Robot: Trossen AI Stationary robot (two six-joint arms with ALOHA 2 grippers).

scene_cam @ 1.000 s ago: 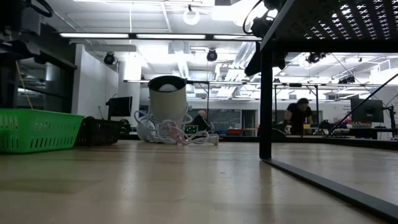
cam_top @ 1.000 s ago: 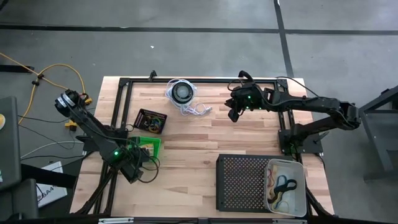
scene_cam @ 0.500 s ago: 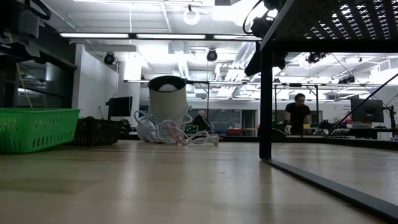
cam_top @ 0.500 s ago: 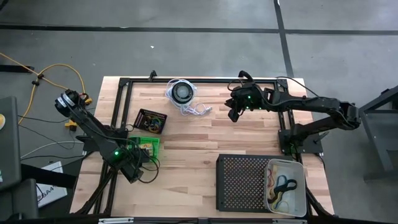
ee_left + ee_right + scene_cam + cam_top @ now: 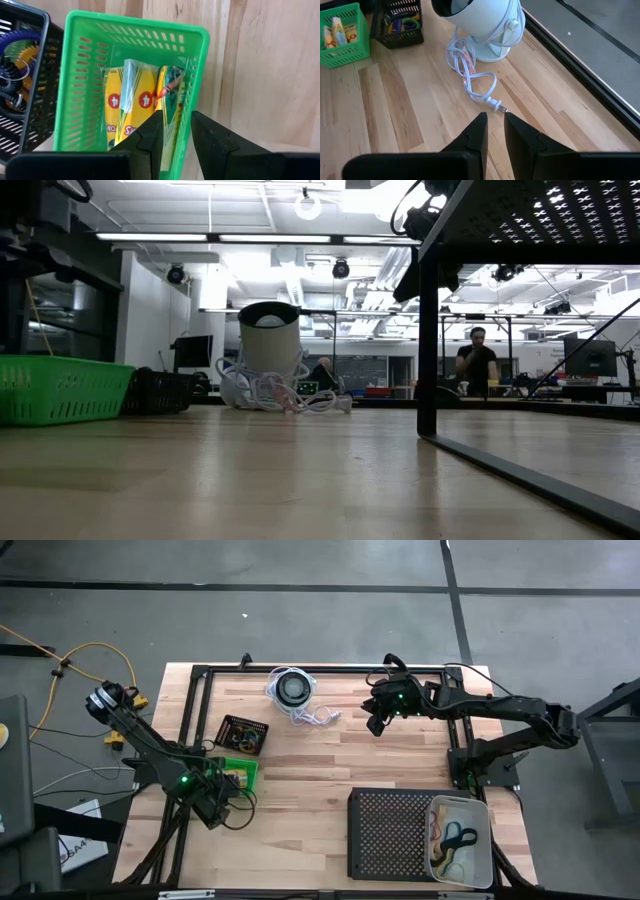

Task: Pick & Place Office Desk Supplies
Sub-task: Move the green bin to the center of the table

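High view: the wooden desk (image 5: 300, 760) carries a green basket (image 5: 237, 773) near its 9 o'clock edge, a smaller black basket (image 5: 243, 734) just beside it toward 12 o'clock, a white lamp (image 5: 292, 688) with its coiled white cord (image 5: 318, 717) near 12 o'clock, and a black perforated tray (image 5: 385, 832) at about 5 o'clock with a white bin (image 5: 461, 840) touching its 3 o'clock side. The left hand (image 5: 222, 802) sits at the green basket's 6 o'clock rim; in the left wrist view its fingers (image 5: 152, 136) stand a little apart with the basket's rim showing in the gap, though I cannot tell whether they pinch it. Inside that basket lie yellow crayon packets (image 5: 131, 105) printed with red and white marks, one wrapped in clear film, and a red crayon (image 5: 171, 84) rests on a green-faced packet. The black basket holds coiled rings in purple, yellow, green and black (image 5: 15, 65). The bin holds scissors with dark and yellow looped handles (image 5: 455, 838). The right hand (image 5: 377, 724) hovers over bare desk at 1 o'clock, near the cord's plug (image 5: 496, 105), fingers slightly parted and empty.
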